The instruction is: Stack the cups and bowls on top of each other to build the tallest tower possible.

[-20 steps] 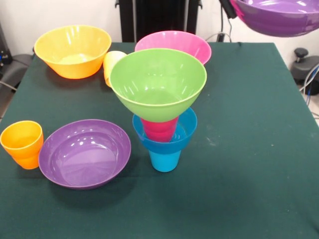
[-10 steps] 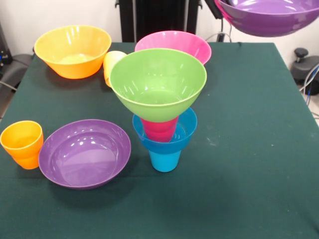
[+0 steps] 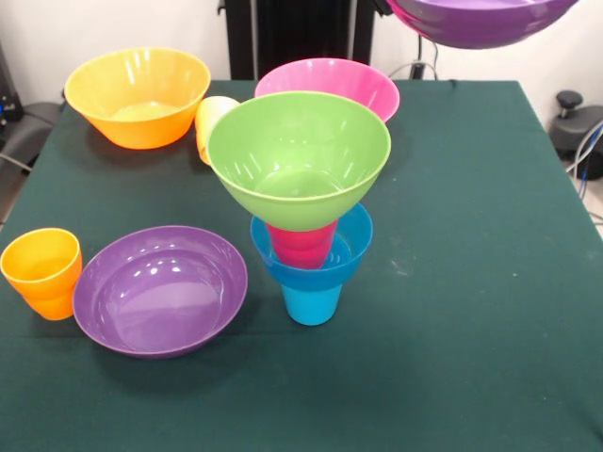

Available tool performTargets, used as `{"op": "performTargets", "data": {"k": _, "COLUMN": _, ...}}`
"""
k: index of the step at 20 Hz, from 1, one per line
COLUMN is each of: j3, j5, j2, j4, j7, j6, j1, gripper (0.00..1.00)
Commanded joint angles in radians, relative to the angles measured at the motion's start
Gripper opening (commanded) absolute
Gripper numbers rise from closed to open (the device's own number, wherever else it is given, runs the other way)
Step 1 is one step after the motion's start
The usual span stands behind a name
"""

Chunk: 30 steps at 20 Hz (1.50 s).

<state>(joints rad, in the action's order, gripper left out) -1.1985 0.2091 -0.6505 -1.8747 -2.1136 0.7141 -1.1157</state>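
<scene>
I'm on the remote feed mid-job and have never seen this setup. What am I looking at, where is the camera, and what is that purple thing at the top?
This single view comes from a camera across the table, facing the robot arm's side. The arm and its end effector are out of frame; only a purple bowl hangs in the air at the top edge, presumably carried by it.

On the green table stands the tower: a blue cup, a small blue bowl on it, a red cup inside that, and a lime green bowl on top.

Loose pieces: a second purple bowl, an orange cup to its left, an orange-yellow bowl, a pink bowl and a yellow cup lying on its side.
</scene>
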Motion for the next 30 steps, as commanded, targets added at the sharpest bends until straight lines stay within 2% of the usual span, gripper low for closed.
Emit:
{"op": "performTargets", "data": {"k": 1, "j3": -0.009, "j5": 0.081, "j2": 0.067, "j4": 0.115, "j7": 0.351, "j6": 0.157, "j1": 0.017, "gripper": 0.0}}
{"op": "performTargets", "data": {"k": 12, "j3": 0.02, "j5": 0.121, "j2": 0.119, "j4": 0.22, "j7": 0.468, "j6": 0.257, "j1": -0.002, "gripper": 0.0}}
{"op": "performTargets", "data": {"k": 30, "j3": 0.047, "j5": 0.133, "j2": 0.18, "j4": 0.324, "j7": 0.611, "j6": 0.364, "j1": -0.02, "gripper": 0.0}}
